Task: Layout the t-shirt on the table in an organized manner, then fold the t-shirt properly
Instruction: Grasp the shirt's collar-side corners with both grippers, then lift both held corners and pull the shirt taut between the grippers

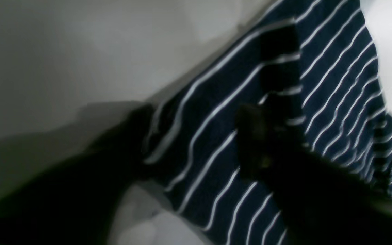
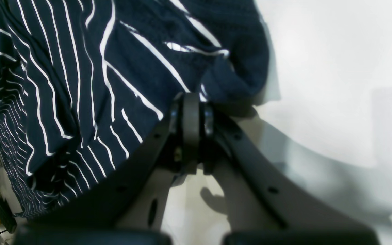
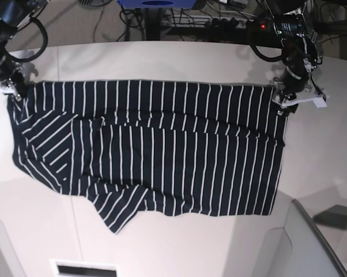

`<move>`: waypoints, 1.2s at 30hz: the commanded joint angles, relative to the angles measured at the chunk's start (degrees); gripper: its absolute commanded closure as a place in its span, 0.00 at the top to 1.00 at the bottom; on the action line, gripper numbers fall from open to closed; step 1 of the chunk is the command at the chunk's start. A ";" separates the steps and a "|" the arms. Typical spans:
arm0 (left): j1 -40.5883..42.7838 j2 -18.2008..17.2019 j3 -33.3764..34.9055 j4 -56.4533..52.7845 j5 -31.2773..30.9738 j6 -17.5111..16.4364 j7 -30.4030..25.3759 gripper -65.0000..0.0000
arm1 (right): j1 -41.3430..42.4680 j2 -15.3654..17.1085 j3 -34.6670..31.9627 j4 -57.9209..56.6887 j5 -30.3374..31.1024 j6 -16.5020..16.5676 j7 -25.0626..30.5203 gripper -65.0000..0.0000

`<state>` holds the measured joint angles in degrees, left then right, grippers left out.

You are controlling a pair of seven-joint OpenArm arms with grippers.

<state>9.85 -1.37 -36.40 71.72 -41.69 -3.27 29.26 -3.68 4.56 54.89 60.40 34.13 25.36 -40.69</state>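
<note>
Right claw (image 2: 191, 102) clenched on a corner of the t-shirt (image 3: 156, 150). Left claw (image 3: 281, 97) at the opposite top corner, blurred, not yet gripping, whether closing impossible to tell. T-shirt spread wide across the table (image 3: 179, 57), lower left part creased and folded over.
</note>
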 commanded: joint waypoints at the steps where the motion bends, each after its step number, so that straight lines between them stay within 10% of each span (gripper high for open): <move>1: 0.40 0.00 -0.12 -0.65 0.51 -0.38 1.56 0.29 | -0.05 0.59 -0.17 0.48 -1.82 -0.79 -0.76 0.01; 3: 0.40 -0.08 -0.21 -1.44 0.51 -2.14 1.65 0.00 | -0.05 0.59 -0.17 0.48 -1.82 -0.79 -0.76 0.01; 36: 6.02 -3.34 -4.43 19.57 -3.98 -2.23 11.32 0.00 | -4.36 -1.35 -0.26 33.62 -1.73 -0.71 -15.62 0.01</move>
<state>15.81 -3.97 -40.51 90.39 -45.25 -5.41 41.98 -8.21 2.63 54.37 93.36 32.34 24.84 -57.39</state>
